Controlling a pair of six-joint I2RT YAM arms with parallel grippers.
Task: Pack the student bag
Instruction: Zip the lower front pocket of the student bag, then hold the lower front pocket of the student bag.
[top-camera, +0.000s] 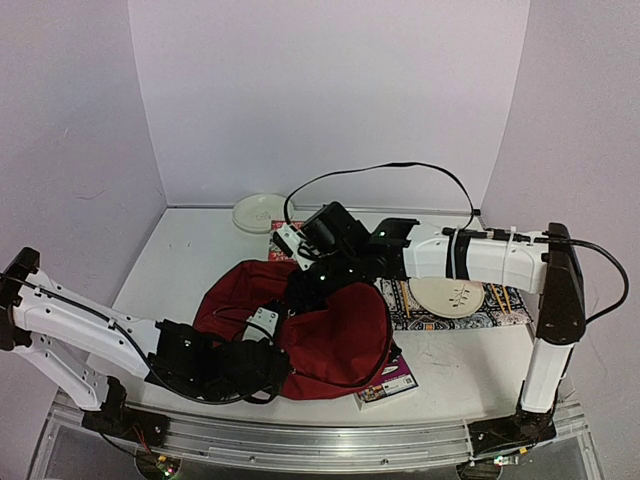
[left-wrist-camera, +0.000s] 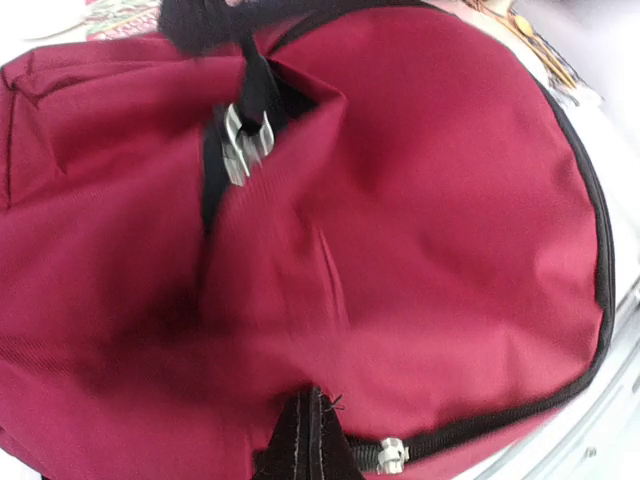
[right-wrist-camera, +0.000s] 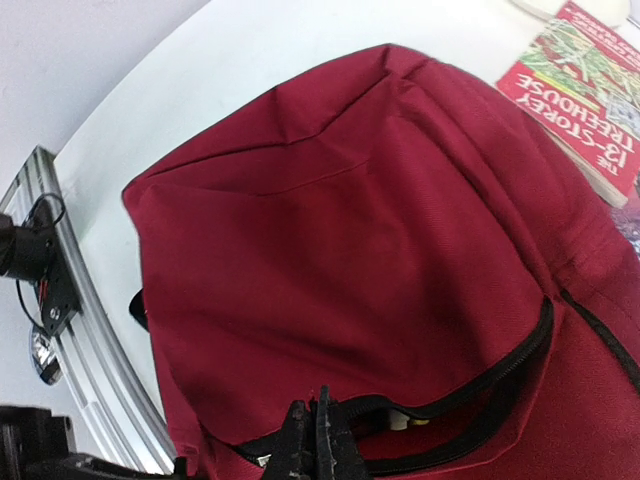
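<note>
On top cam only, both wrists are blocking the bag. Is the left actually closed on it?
Observer: Yes. In the left wrist view the left gripper is shut, pinching the bag at its zip line beside a metal slider.
Operator: And right?
Observer: In its own wrist view the right gripper is shut on the zip's edge, and the zip gapes partly open there.
Operator: Anything inside?
Observer: A pale item shows in the gap, but too little of it to identify.
</note>
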